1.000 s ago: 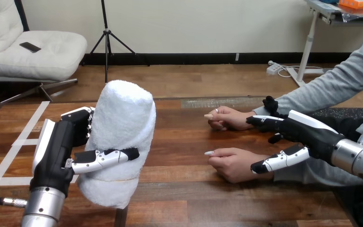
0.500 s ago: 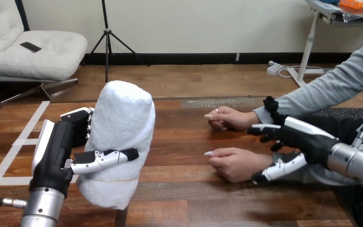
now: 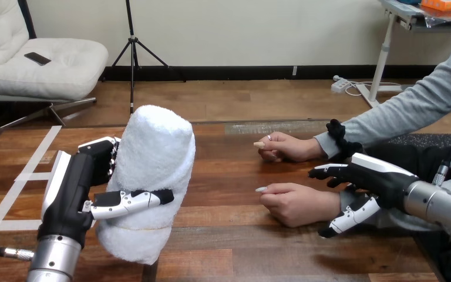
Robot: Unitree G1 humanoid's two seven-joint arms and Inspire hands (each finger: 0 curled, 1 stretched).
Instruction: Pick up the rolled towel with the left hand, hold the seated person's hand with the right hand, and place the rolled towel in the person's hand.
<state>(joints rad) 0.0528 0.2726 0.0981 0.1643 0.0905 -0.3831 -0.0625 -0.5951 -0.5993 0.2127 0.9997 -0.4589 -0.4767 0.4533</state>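
The rolled towel (image 3: 152, 176) — white, fluffy, a thick cylinder tilted slightly — was held above the table's (image 3: 229, 235) left side with the left hand (image 3: 73, 188) clamped round it, while the right hand (image 3: 376, 176), spread apart, straddled the wrist of the person's nearer hand (image 3: 296, 202) — perhaps touching it.

The rolled towel (image 3: 155, 170), a thick, fluffy white cylinder, stands nearly upright with its top leaning slightly right, gripped at the view's left by the left hand (image 3: 73, 188), whose thumb and fingers curl round it. The person's nearer hand (image 3: 296, 202) rests loosely curled, knuckles up, on the table (image 3: 229, 235) at the right
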